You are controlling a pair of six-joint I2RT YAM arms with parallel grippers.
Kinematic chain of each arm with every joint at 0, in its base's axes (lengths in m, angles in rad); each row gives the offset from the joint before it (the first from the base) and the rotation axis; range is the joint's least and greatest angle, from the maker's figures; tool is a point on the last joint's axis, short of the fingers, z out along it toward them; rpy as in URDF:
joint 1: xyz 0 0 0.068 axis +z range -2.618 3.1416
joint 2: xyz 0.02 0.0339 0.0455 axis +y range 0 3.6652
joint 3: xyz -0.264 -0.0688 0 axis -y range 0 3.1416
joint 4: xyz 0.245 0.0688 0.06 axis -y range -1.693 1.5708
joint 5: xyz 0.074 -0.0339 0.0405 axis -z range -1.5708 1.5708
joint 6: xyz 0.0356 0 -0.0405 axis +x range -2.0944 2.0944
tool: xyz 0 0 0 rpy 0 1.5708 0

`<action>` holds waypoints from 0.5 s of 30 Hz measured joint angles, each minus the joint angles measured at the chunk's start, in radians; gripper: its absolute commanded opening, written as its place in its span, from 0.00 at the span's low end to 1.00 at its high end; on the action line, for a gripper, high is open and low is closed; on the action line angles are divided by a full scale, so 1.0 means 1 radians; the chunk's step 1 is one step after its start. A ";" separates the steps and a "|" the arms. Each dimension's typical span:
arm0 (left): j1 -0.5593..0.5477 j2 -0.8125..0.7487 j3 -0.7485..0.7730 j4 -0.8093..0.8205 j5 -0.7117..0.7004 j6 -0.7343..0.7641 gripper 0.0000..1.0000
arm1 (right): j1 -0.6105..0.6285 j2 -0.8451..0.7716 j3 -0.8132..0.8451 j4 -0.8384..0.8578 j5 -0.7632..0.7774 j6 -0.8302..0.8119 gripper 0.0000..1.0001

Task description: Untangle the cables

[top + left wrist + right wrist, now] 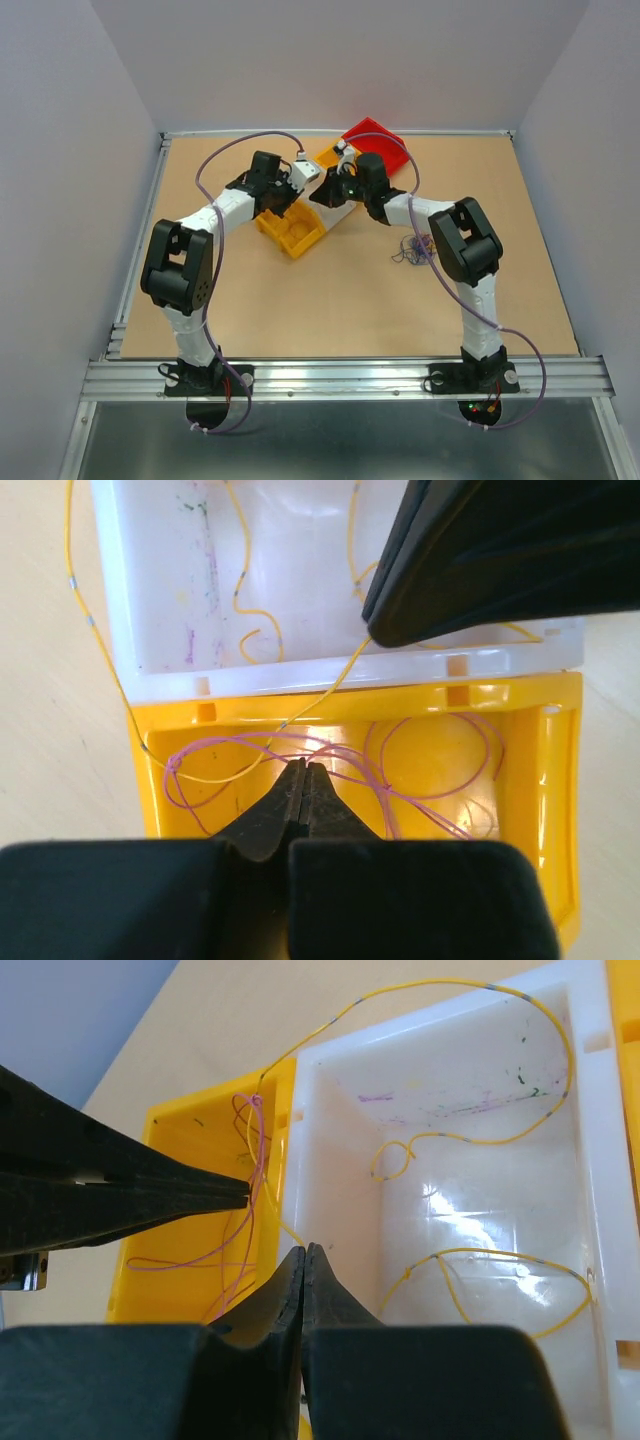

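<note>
Cables: 1 yellow wire (320,690), 1 pink wire (430,718) in several loops, and 1 loose wad of cables (410,248) on the table (350,300), back by the right arm's elbow. Left gripper (305,775) has its jaws pressed together on the pink wire, which lies in the yellow bin (560,780) right under its tips. Right gripper (303,1255) is also clamped, pinching the yellow wire, which trails into the white bin (150,630) just ahead. 4 bins in all, counting the orange bin (328,155) and red bin (378,140) beyond both grippers.

Left claw (304,778), right claw (304,1257): both seemingly closed.
</note>
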 measured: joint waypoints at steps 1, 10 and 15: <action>0.003 0.000 0.000 0.000 -0.002 0.000 0.00 | -0.004 0.003 0.003 0.002 -0.007 0.005 0.01; 0.013 -0.001 0.000 -0.005 -0.013 0.000 0.00 | -0.011 0.020 0.005 0.010 -0.014 0.066 0.01; 0.013 -0.019 -0.003 -0.009 -0.039 0.000 0.00 | -0.023 0.020 0.002 0.041 0.056 0.132 0.01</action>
